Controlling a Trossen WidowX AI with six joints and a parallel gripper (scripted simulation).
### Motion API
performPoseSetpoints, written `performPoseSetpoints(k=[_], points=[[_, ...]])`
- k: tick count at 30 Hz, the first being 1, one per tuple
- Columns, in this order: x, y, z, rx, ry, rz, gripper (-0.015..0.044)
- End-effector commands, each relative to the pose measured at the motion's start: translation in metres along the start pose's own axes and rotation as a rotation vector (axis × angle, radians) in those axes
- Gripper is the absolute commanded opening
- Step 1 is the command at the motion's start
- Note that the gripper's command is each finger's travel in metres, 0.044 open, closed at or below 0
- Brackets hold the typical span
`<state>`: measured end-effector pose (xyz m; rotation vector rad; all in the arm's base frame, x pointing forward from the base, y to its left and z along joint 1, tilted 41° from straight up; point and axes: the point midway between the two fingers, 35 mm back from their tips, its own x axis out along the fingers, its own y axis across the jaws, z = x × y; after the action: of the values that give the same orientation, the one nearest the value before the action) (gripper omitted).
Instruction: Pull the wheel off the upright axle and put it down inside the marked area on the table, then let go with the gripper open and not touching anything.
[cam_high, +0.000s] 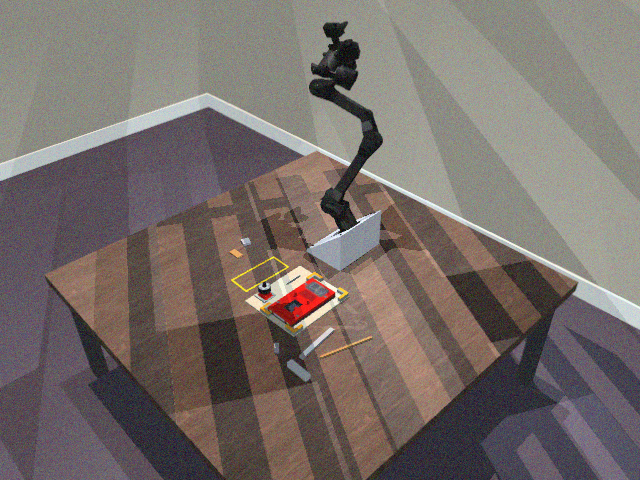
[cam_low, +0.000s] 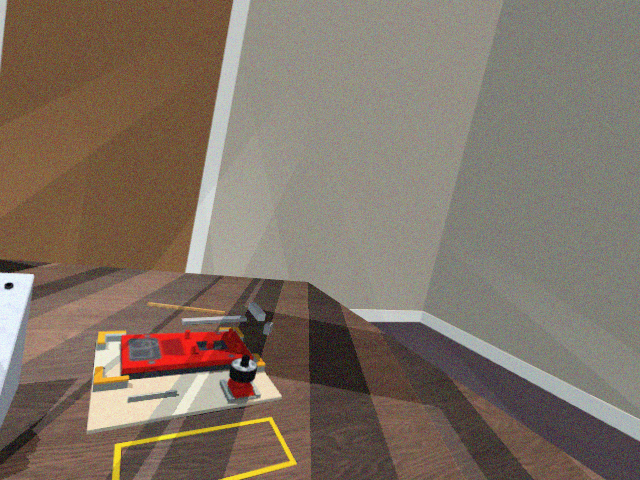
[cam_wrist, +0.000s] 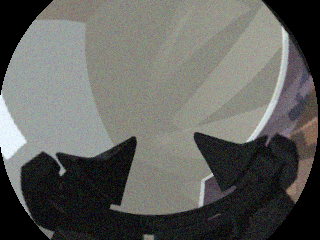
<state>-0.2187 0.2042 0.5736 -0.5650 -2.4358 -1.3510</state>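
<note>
The wheel (cam_high: 264, 289) (cam_low: 242, 370) is a black disc with a light top. It sits on the upright axle, whose dark tip (cam_high: 264, 283) (cam_low: 245, 360) sticks up through it, above a red block on a small grey plate. This stands on a corner of the cream board (cam_high: 299, 270) (cam_low: 107, 413). The marked area is a yellow outline (cam_high: 252, 268) (cam_low: 195, 431) on the table beside the board, with nothing inside it. My gripper (cam_wrist: 166, 137) is open and empty, its dark fingers wide apart with wall behind them. The arm is raised high above the table, far from the wheel.
A red case (cam_high: 316, 297) (cam_low: 173, 347) lies on the board between yellow corner brackets. A white angled panel (cam_high: 361, 240) (cam_low: 12, 330) stands by the arm's base. Grey bars (cam_high: 316, 342) (cam_high: 298, 370), an orange stick (cam_high: 345, 347) and an orange piece (cam_high: 235, 253) lie on the table.
</note>
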Motion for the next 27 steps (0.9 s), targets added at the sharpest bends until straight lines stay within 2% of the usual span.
performPoseSetpoints(k=[1, 4, 14, 20, 27], points=[[0.000, 0.001, -0.001, 0.000, 0.002, 0.004, 0.0374], [-0.002, 0.011, -0.023, 0.001, 0.031, 0.055, 0.0300], [-0.037, 0.021, -0.162, -0.111, 0.391, 0.148, 0.0300], [-0.083, 0.022, -0.239, -0.168, 0.625, 0.206, 0.0300], [-0.145, 0.017, -0.302, -0.237, 0.836, 0.258, 0.0300]])
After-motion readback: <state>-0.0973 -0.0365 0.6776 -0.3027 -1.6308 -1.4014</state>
